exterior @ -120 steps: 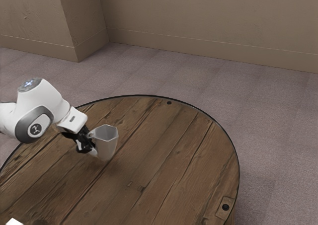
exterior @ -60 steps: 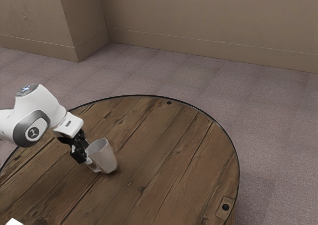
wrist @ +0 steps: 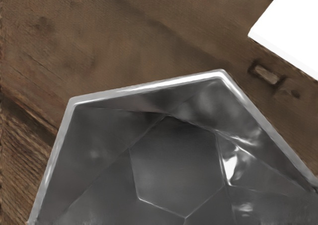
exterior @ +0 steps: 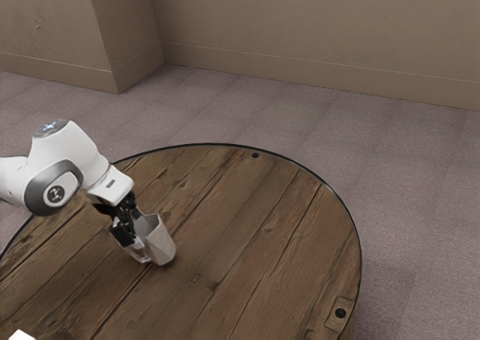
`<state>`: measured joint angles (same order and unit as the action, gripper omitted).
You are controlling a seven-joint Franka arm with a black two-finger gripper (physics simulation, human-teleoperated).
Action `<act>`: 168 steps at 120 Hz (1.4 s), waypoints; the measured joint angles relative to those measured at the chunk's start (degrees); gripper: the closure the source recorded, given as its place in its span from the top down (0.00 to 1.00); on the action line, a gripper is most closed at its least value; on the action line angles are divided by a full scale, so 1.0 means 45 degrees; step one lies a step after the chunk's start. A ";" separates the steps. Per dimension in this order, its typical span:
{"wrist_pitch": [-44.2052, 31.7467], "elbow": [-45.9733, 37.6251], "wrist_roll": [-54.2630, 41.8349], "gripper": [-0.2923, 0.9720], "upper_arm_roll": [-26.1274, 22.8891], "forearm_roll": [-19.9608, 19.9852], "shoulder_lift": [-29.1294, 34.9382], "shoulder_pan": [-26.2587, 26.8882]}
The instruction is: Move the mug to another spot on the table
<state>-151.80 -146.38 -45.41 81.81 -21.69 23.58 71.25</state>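
Note:
A white faceted mug [exterior: 157, 240] stands low over the round wooden table [exterior: 262, 227], near its side at the exterior view's left. It is roughly upright, and I cannot tell whether its base touches the wood. My black gripper [exterior: 130, 230] is shut on the mug's side nearest the arm, with the white arm coming in from the exterior view's left. The wrist view looks straight down into the mug's grey faceted inside [wrist: 174, 160], with the table's planks [wrist: 99, 46] beyond its rim.
A flat white object [wrist: 293, 26] lies past the mug in the wrist view, and a white corner [exterior: 19, 334] shows at the exterior view's lower left. The table's dark rim [exterior: 358, 242] curves round at the exterior view's right, with carpeted floor and beige walls beyond.
My gripper has carried the mug downward and a little toward the front of the table. The mug tilted on the way and now sits closer to upright, lower than before.

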 joint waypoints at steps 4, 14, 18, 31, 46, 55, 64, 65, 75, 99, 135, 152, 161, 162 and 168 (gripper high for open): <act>0.0015 0.0058 -0.0010 0.76 -0.0030 -0.0006 0.0034 -0.0002; 0.0044 0.0203 -0.0037 0.76 -0.0241 -0.0015 0.0066 -0.0081; 0.0055 0.0229 -0.0048 0.76 -0.0582 -0.0041 0.0069 -0.0357; 0.0152 0.0329 -0.0066 0.77 -0.1541 -0.0306 0.0275 -0.1148; 0.0355 0.0862 -0.0080 0.77 -0.1877 -0.0643 0.0428 -0.1358; 0.0895 0.1818 -0.0050 0.77 -0.2142 -0.0752 0.0433 -0.1293; 0.1646 0.3071 0.0026 0.77 -0.2232 -0.0814 0.0394 -0.0828; 0.1747 0.3246 0.0041 0.77 -0.2224 -0.0820 0.0379 -0.0734; 0.2699 0.4640 0.0291 0.77 -0.2152 -0.1171 0.0083 0.0017; 0.5142 0.7499 0.1361 0.77 -0.2108 -0.1627 -0.1780 0.0564; 0.8642 1.1283 0.3595 0.77 -0.2286 -0.1688 -0.2677 0.1531; 0.9509 1.1709 0.4435 0.77 -0.2119 -0.1707 -0.2627 0.1441; 0.9775 1.1734 0.4806 0.77 -0.2109 -0.1714 -0.2619 0.1438; 0.9799 1.1735 0.4844 0.77 -0.2108 -0.1715 -0.2620 0.1438; 0.9924 1.1739 0.5064 0.77 -0.2106 -0.1718 -0.2621 0.1438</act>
<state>-107.14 -93.55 -22.62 72.33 -29.42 11.78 77.73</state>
